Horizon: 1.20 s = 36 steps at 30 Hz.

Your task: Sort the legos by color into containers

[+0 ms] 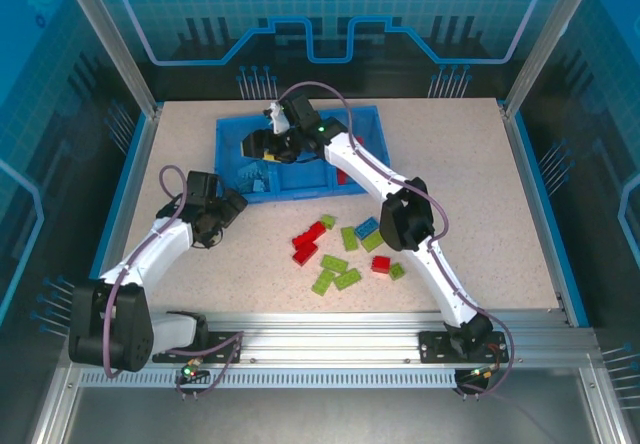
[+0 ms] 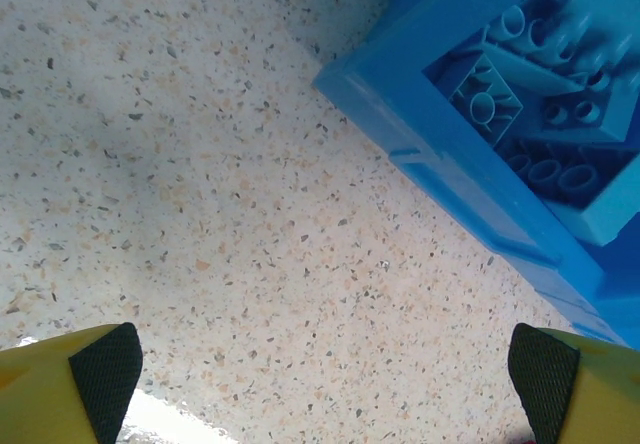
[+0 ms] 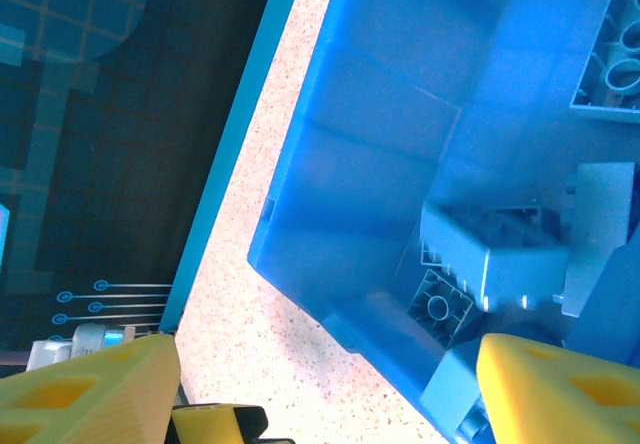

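The blue tray (image 1: 365, 124) lies at the back of the table. My right gripper (image 1: 262, 145) hangs open over its left compartment (image 3: 400, 94). Under those spread yellow fingers (image 3: 95, 389), a light blue brick (image 3: 490, 254) looks blurred above other light blue bricks (image 3: 610, 74). Nothing sits between the right gripper's (image 3: 325, 394) jaws. My left gripper (image 1: 228, 211) is open just off the tray's front left corner (image 2: 360, 79), and bare tabletop lies between its black pads (image 2: 105, 374). Light blue bricks (image 2: 490, 99) lie inside that corner. Loose red (image 1: 308, 241), green (image 1: 335, 270) and blue (image 1: 368, 228) legos lie mid-table.
The right arm's forearm (image 1: 365, 169) crosses the tray's front wall, with a bit of red (image 1: 343, 175) beside it inside the tray. A raised blue rim (image 1: 535, 194) borders the table. Bare tabletop lies left of the loose bricks and along the right side.
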Motion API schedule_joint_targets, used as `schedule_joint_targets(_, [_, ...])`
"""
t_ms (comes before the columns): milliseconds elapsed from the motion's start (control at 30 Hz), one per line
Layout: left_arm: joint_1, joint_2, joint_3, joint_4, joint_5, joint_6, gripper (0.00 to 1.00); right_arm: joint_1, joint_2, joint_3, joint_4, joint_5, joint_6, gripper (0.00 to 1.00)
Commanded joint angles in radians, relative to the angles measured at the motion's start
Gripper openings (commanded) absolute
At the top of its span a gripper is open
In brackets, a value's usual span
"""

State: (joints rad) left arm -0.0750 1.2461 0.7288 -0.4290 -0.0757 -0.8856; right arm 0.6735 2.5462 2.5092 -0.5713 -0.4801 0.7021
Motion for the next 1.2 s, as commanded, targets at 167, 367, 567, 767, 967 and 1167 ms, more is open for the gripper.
schedule_joint_targets(167, [-0.114,-0.019,0.012,-0.005,0.021,0.031,0.99,0.014,-0.060,0.001,0.003,-0.058,-0.043,0.90])
schedule_joint_targets(367, [-0.232,-0.017,0.030,-0.032,-0.027,-0.006,0.99,0.010,-0.323,-0.301,-0.021,0.113,-0.224,0.96])
schedule_joint_targets(567, [-0.231,-0.013,-0.006,0.021,-0.003,0.001,0.99,-0.002,-0.668,-0.765,-0.028,0.381,-0.440,0.98])
schedule_joint_targets(767, [-0.238,-0.019,-0.008,0.021,0.006,0.043,0.99,-0.122,-0.924,-1.174,-0.113,0.583,-0.365,0.98])
schedule_joint_targets(967, [-0.241,-0.025,-0.009,0.028,0.014,0.054,0.99,-0.360,-1.039,-1.429,-0.173,0.585,-0.262,0.96])
schedule_joint_targets(1167, [-0.241,-0.018,-0.013,0.048,0.032,0.043,0.99,-0.419,-1.038,-1.503,-0.189,0.627,-0.308,1.00])
